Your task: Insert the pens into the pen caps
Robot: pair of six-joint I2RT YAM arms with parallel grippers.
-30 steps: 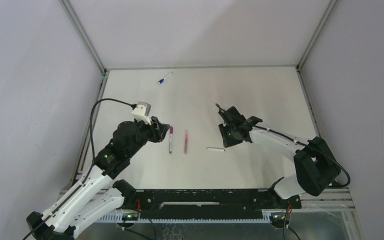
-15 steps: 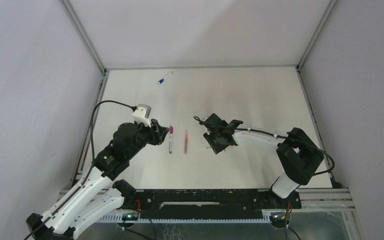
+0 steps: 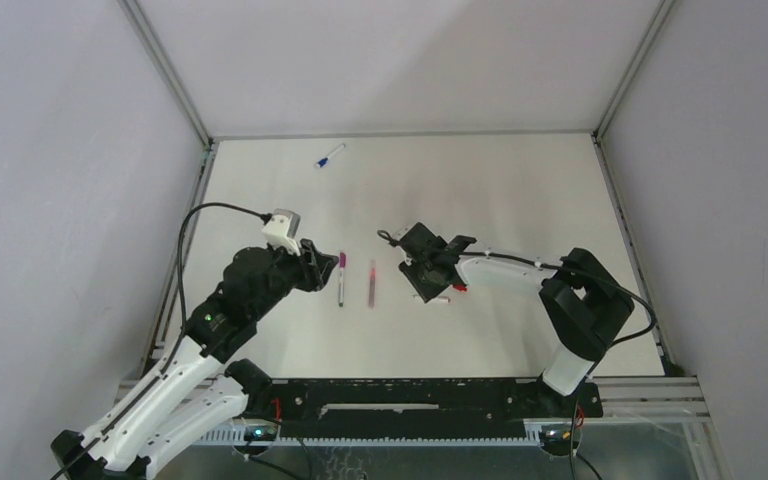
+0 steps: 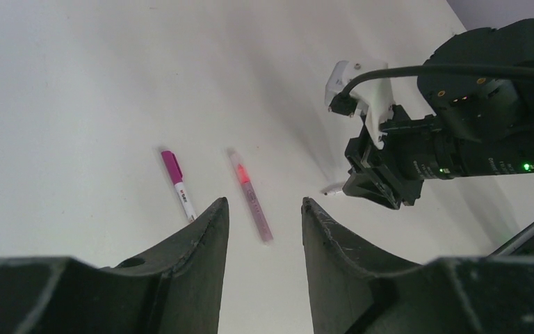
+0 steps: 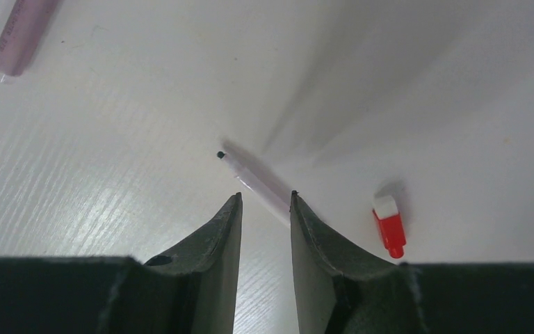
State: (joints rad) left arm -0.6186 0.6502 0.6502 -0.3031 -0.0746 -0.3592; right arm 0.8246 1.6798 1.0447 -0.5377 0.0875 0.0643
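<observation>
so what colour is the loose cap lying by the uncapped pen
The cap is red with a white end, clearest in the right wrist view.

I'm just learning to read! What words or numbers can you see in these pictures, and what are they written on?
Nothing here can be read for sure.
pink pen: dark print along the barrel, too blurred to read.
purple-capped pen: tiny marks on the white barrel, too small to read.
right arm's black housing: small white lettering, too small to read.
</observation>
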